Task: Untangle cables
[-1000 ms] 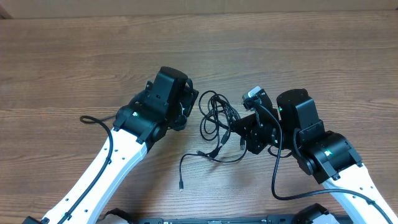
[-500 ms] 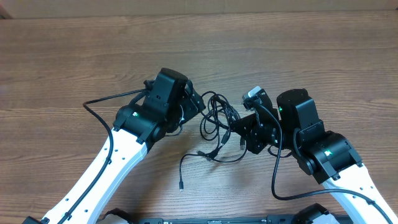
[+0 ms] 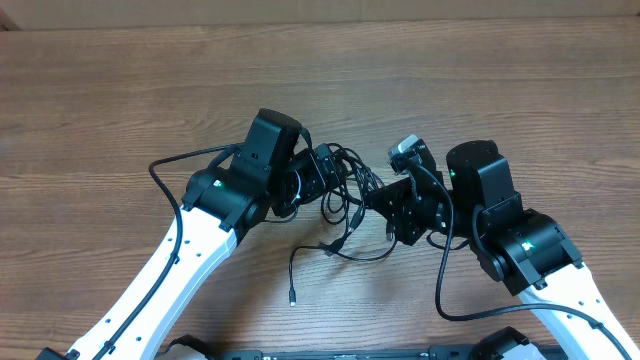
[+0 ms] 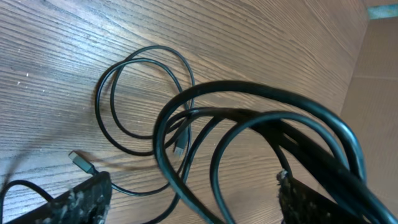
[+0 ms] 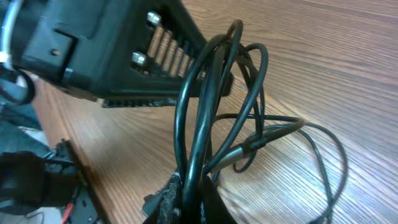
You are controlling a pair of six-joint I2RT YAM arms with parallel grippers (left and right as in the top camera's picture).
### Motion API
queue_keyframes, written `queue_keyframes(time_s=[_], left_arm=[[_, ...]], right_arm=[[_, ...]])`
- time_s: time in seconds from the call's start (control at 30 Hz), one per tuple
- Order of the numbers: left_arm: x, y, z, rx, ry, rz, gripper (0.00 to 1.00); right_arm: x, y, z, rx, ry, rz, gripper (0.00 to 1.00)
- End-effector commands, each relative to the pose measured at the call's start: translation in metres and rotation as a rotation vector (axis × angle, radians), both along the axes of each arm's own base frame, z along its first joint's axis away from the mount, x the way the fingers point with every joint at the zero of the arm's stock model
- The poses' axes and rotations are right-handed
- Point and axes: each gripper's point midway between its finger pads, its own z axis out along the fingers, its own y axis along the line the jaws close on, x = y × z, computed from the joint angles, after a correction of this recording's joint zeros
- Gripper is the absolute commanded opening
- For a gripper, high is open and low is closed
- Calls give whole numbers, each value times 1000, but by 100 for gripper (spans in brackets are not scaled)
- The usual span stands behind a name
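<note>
A: How is the left gripper (image 4: 196,202) standing?

B: Its fingers (image 4: 81,199) are sitting wide apart. Loops of the cables (image 4: 249,90) are arching across the gap between them, close under the wrist camera. Nothing is being squeezed there.

A: And the right gripper (image 5: 186,202)?

B: It is pressing its fingers together on several strands of the same bundle. They are rising out of the pinch and fanning forward.

A: Where is the bundle lying from each?

B: Seen from overhead, it is lying between the two, gripped at the right gripper's tip and reaching into the left one's open span. Its long axis is running gripper to gripper. Beyond the left fingers a thinner loop is resting flat on the table (image 4: 62,37). One loose tail is trailing back toward the arm bases and ending in a small plug (image 3: 291,298).

A: Which arm is nearer for the coming move?

B: I am judging the left. It is straddling the strands, so closing there and drawing away from the right would be pulling along that axis.
</note>
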Motion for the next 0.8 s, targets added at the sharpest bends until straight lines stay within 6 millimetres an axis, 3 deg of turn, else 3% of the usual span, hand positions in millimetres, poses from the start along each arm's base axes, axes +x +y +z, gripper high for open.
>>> queue_keyframes(time_s=[0.0,0.2,0.37,0.43,0.53,0.77], left_arm=[[0,-2,9,-3,-32,-23,81],[5,9,5,52,-47,19,78],[11,23,1,121,-66,72,46],[11,29,-3,143,-50,107,39],[10,39,-7,167,-19,186,35],[8,41,-9,154,16,238,27]], right_arm=[[-8,7,11,59,-1,50,4],[-9,10,17,81,-15,68,4],[-12,11,23,97,-35,76,4],[-13,10,26,100,-43,77,4],[-14,9,30,106,-58,76,4],[-15,9,30,106,-58,77,4]])
